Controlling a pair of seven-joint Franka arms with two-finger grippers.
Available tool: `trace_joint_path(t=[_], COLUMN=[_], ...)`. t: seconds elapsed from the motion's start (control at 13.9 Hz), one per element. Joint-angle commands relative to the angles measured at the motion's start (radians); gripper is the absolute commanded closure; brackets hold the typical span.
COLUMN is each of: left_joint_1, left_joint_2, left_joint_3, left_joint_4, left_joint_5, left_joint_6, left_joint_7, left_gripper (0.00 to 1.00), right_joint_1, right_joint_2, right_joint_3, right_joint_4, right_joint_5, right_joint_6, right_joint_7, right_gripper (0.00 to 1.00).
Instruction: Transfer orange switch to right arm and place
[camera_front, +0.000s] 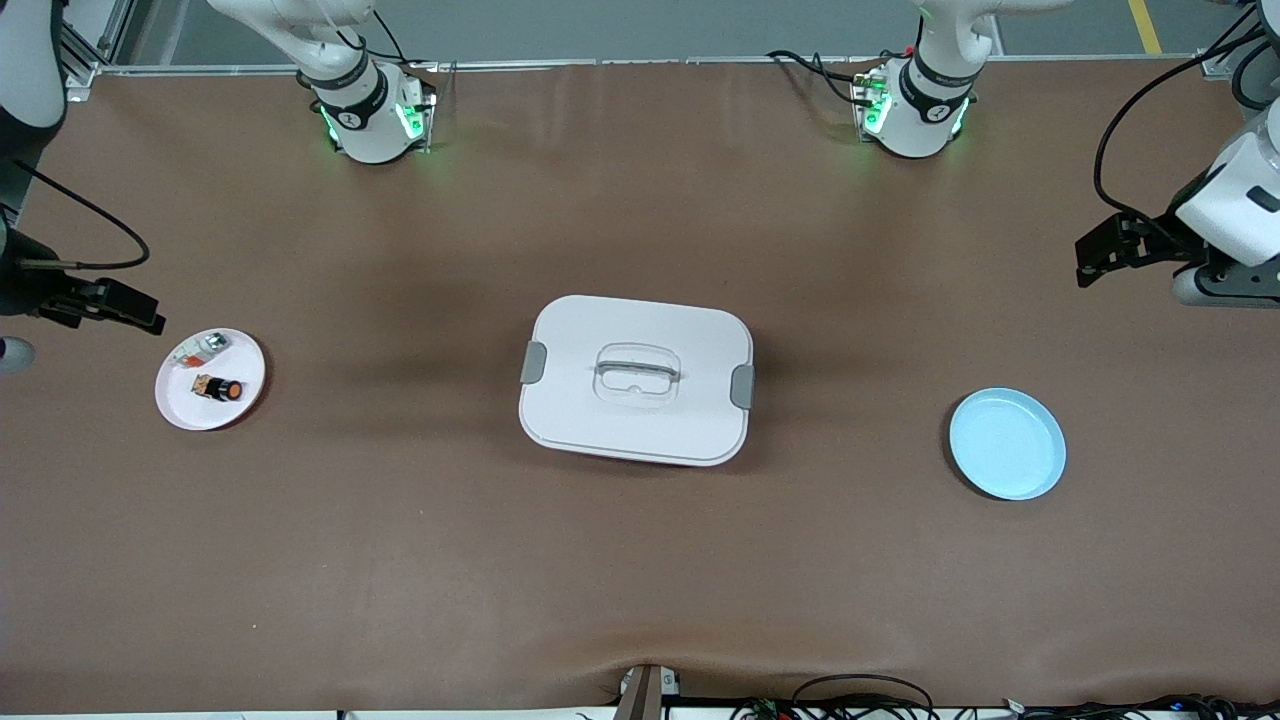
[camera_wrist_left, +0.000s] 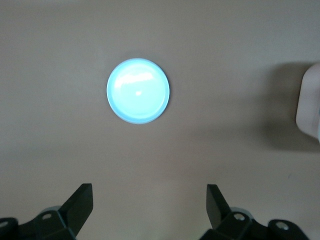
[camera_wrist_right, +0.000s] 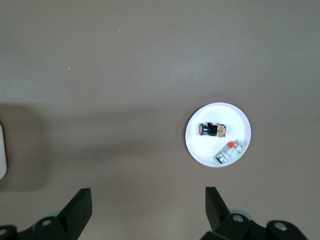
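A brown table (camera_front: 640, 560) holds a lidded white box (camera_front: 636, 380) mid-way, a blue plate (camera_front: 1007, 443) toward the left arm's end, and a white plate (camera_front: 210, 379) toward the right arm's end, where the switch (camera_front: 219, 387) lies beside a silver part (camera_front: 203, 347). Both the left gripper (camera_wrist_left: 150, 200) and right gripper (camera_wrist_right: 148, 200) hover high with jaws fully apart, holding nothing. With the switch already placed, the arms should probably just withdraw and avoid nudging the silver part.
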Motion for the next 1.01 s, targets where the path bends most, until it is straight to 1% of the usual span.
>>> trace_joint_path(t=[0.0,0.14,0.36,0.58,0.79,0.94], left_joint_1=[0.001,0.009,0.021,0.035,0.037,0.037], left_joint_2=[0.003,0.006,0.012,0.015,0.018,0.018], left_joint_3=[0.012,0.012,0.012,0.012,0.012,0.012], left_joint_4=[0.007,0.004,0.006,0.006,0.006,0.007], left_joint_5=[-0.034,-0.045,-0.045,-0.056,-0.057,-0.059], left_joint_6=[-0.032,-0.032,-0.03,-0.03,-0.03,-0.03], left_joint_7=[0.018,0.018,0.018,0.016,0.018,0.017], left_gripper=[0.0,0.0,0.0,0.0,0.0,0.0], right_joint_1=[0.002,0.006,0.002,0.001,0.009,0.055], right_joint_2=[0.002,-0.007,-0.017,-0.035,-0.05,-0.075], right_joint_3=[-0.002,0.002,-0.001,-0.004,-0.005,-0.014], right_joint_4=[0.04,0.04,0.041,0.058,0.078,0.078], right_joint_5=[0.01,0.013,0.081,0.113,0.115,0.1], right_joint_6=[-0.051,-0.115,-0.192,-0.193,-0.215,-0.213], right_joint_7=[0.021,0.024,0.106,0.141,0.122,0.119], right_gripper=[0.0,0.0,0.0,0.0,0.0,0.0])
